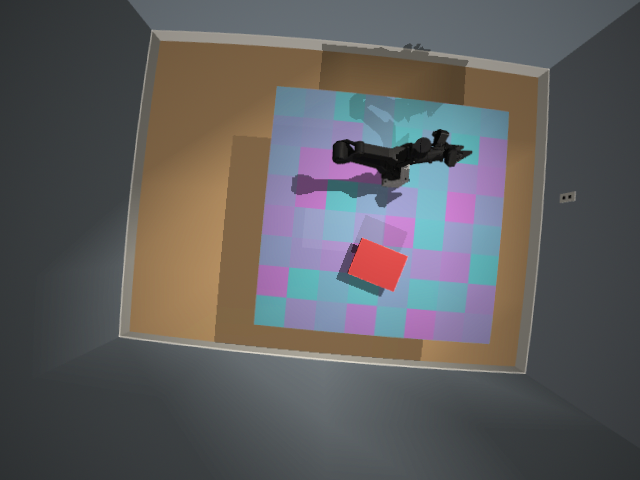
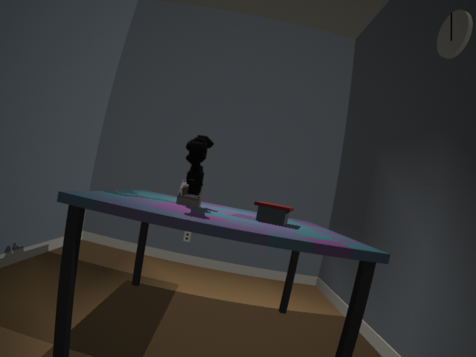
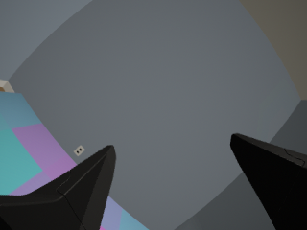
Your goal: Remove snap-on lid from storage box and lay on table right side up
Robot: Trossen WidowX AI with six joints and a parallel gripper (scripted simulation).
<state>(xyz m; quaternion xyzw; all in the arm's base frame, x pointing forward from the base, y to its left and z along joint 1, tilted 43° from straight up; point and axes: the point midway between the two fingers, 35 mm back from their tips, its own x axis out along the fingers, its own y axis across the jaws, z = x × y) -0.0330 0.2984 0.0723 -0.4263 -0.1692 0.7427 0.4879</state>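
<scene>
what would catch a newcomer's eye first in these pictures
The flat red square lid stands out, still seated on the grey storage box near the checkered teal-and-purple table top's middle. Behind it, the black robot arm sits folded, its gripper wide open, pointing away from the box.

single black arm (image 1: 382, 155) sat folded over its grey base (image 1: 397, 178), elbow end out toward 9 o'clock in the top view, forearm running back across toward 3 o'clock. gripper (image 1: 462, 153) pointed to 3 o'clock, raised off the surface, roughly level. exterior view showed the arm (image 2: 195, 161) bunched upright above the base (image 2: 188, 198). wrist view: two dark fingers spread wide apart, nothing between them, one at 8 o'clock, the other at 4 o'clock.
</scene>
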